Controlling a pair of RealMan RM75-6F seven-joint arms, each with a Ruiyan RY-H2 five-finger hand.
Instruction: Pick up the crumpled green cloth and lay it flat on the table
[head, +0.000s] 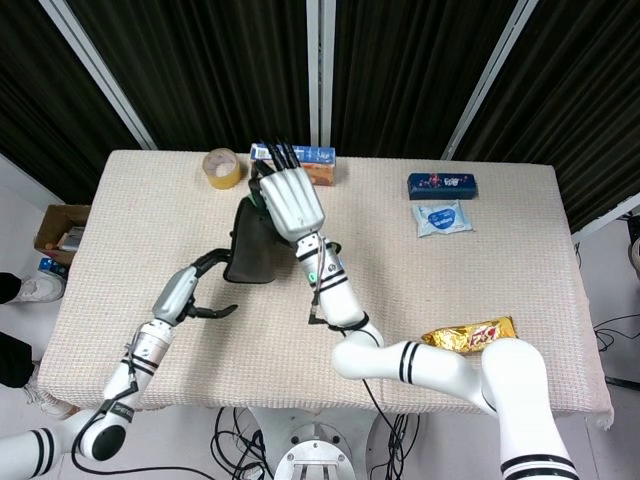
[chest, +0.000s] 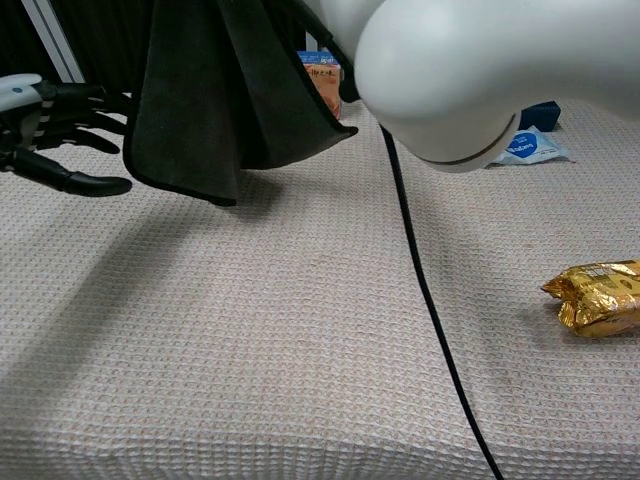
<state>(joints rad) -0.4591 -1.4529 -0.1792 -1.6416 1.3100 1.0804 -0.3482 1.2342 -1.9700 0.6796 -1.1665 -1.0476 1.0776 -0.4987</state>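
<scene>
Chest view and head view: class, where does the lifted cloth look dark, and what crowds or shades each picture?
Chest view: the cloth hangs dark, shadowing the table; the right arm looms large. Head view: evenly lit, the right hand covers the cloth's top.

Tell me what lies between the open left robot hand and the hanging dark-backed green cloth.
Nothing: in the chest view only bare woven tablecloth shows beneath the small gap between the left robot hand and the cloth.
</scene>
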